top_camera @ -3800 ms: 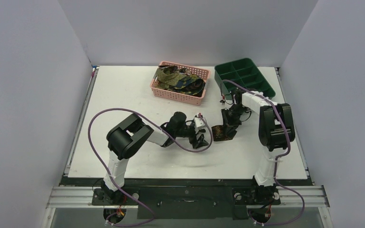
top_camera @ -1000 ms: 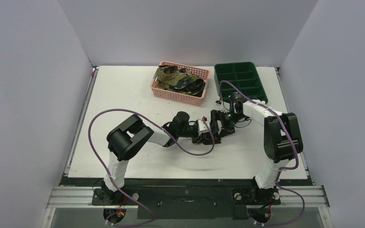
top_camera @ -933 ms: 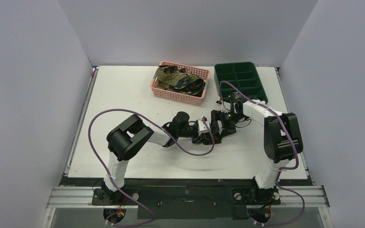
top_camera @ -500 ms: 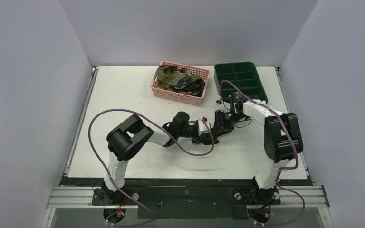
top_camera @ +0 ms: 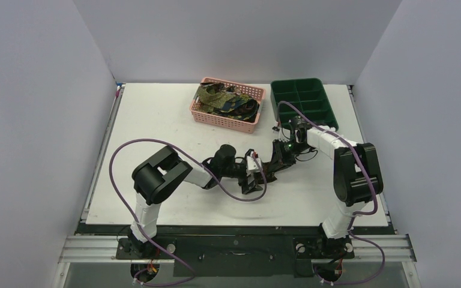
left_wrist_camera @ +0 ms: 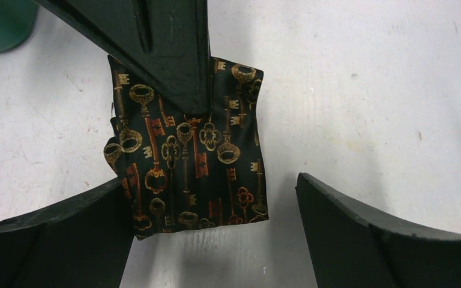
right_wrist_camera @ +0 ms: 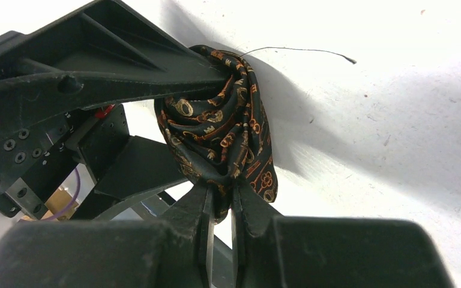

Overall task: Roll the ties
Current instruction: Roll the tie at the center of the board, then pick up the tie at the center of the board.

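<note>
At table centre, tie: key-print tie [left_wrist_camera: 186,156] wound into a roll, lying on the table [left_wrist_camera: 366,90].
Right gripper [right_wrist_camera: 219,201]: pinching the roll's edge, likely to stop it unwinding.
Left gripper [left_wrist_camera: 209,186]: spread wide around the roll, no grip.
Other ties [top_camera: 225,99]: heaped in pink basket [top_camera: 199,114], unrolled.

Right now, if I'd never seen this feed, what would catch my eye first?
A rolled tie, black with gold and red keys, is at mid-table; the right gripper is pinched shut on its fabric while the left gripper stands open astride it. At the far edge, a pink basket holds a heap of loose ties, beside a green tray.
</note>
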`<control>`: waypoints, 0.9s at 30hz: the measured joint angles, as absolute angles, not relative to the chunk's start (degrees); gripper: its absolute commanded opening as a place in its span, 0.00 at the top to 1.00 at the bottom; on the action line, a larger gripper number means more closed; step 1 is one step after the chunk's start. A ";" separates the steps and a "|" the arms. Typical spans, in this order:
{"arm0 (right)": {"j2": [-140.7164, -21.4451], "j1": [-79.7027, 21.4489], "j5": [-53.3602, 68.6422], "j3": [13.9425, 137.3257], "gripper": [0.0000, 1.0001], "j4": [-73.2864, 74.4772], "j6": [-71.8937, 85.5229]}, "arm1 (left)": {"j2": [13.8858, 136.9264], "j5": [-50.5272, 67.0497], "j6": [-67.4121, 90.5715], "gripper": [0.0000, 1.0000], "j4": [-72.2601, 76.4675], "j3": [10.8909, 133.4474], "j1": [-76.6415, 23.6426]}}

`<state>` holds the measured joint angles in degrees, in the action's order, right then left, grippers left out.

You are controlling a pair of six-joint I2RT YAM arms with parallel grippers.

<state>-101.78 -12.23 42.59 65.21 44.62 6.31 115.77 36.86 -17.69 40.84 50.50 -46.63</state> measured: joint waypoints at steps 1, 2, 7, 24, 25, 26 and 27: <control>-101.58 -12.51 42.19 65.21 1.00 44.62 6.15 | 115.55 36.99 -17.56 0.01 40.60 50.48 -46.63; -101.38 -12.78 41.93 65.21 1.00 44.64 6.02 | 115.37 37.06 -17.37 0.03 40.40 50.48 -46.61; -100.29 -14.50 40.88 65.10 1.00 44.62 5.26 | 115.22 36.60 -16.95 0.03 40.12 50.48 -46.76; -98.59 -16.32 40.91 64.97 1.00 45.71 5.26 | 118.45 33.17 -14.28 0.90 43.68 52.34 -48.29; -98.48 -16.32 40.95 64.90 1.00 45.80 5.28 | 118.24 33.04 -14.17 0.90 43.72 52.10 -48.29; -98.35 -16.25 40.95 64.79 1.00 45.78 5.26 | 118.04 33.01 -14.15 0.80 43.72 51.86 -48.29; -98.21 -16.23 40.93 64.66 1.00 45.78 5.23 | 117.80 33.04 -14.11 0.66 43.72 51.53 -48.29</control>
<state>-98.21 -16.23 40.93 64.66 45.78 5.23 117.80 33.04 -14.11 43.72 51.53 -48.29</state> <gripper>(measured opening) 0.065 0.341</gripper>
